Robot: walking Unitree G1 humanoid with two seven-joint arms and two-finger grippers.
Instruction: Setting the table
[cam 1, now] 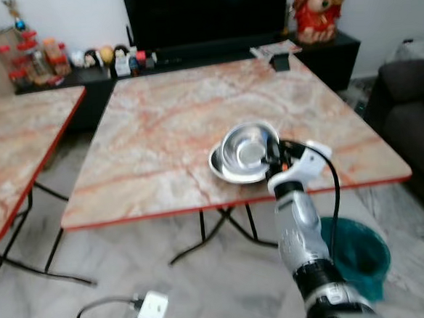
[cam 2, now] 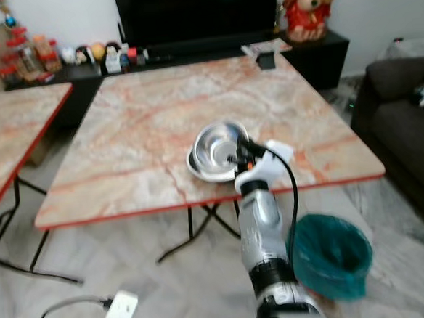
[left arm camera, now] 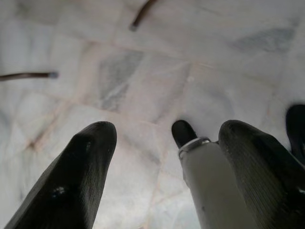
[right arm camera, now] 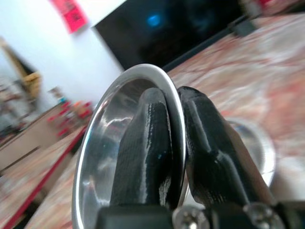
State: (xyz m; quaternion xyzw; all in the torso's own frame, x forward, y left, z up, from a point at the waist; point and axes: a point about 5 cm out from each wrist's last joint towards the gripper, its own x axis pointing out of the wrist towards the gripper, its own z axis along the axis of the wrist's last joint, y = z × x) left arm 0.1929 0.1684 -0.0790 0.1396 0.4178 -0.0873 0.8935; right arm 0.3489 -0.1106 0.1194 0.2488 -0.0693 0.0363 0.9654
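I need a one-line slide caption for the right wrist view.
Right gripper pinches the shiny steel bowl's rim above the marble-patterned table.

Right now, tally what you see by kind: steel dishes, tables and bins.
Steel dishes: 2, the held bowl in the right gripper and the second dish under it.
Tables: 2, the near table and the side table.
Bins: 1, the teal bin.
Total: 5

Setting: a home living room. Indicators: a large black television [cam 1: 205, 14] on a low dark cabinet [cam 1: 191, 62] carrying jars and figurines, a red statue [cam 1: 319, 7], a dark sofa [cam 1: 413, 123], two marble-pattern folding tables [cam 1: 195, 124], and a marble tile floor [cam 1: 133, 274].
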